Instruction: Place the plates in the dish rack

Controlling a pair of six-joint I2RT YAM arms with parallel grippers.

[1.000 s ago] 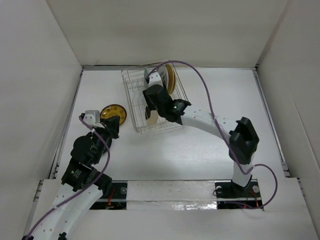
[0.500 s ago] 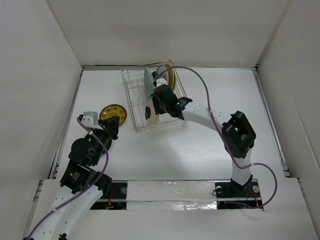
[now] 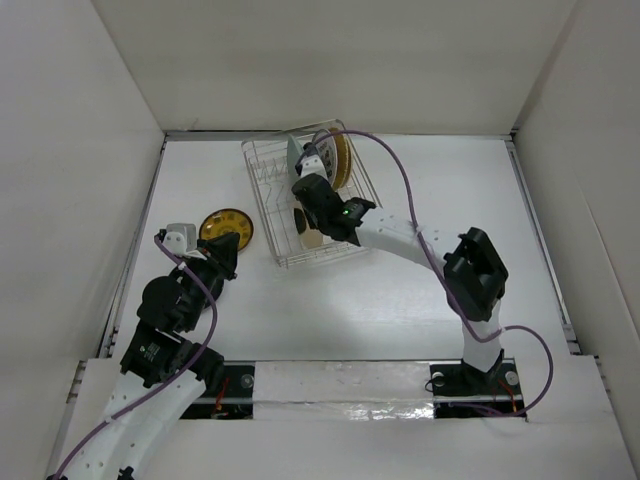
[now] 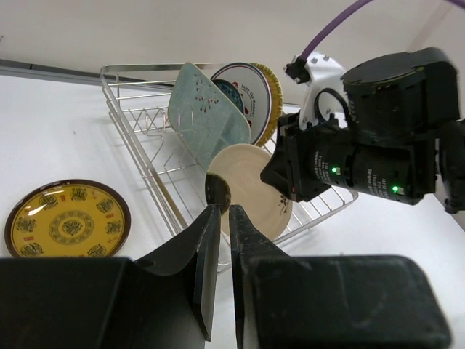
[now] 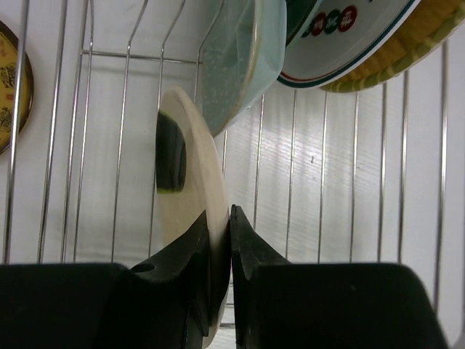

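Note:
The silver wire dish rack (image 3: 272,243) stands at the back of the table. In it stand on edge a pale green squarish dish (image 4: 207,116), a white plate with red marks (image 4: 247,91) and a tan plate (image 4: 275,94). In front of them a glossy cream plate (image 5: 192,167) stands upright. My right gripper (image 5: 224,214) is shut on its near rim. A yellow-and-dark-brown plate (image 3: 226,226) lies flat on the table left of the rack. My left gripper (image 4: 224,209) hovers just near of it, shut with nothing between its fingers.
White walls close in the table on the left, back and right. The right arm (image 3: 420,240) reaches across the table's middle from its base at the near right. A purple cable (image 3: 400,170) arcs over the rack's right side.
My right gripper has closed its jaws onto the cream plate's rim in the rack, and its wrist has shifted slightly. The left arm has stayed put.

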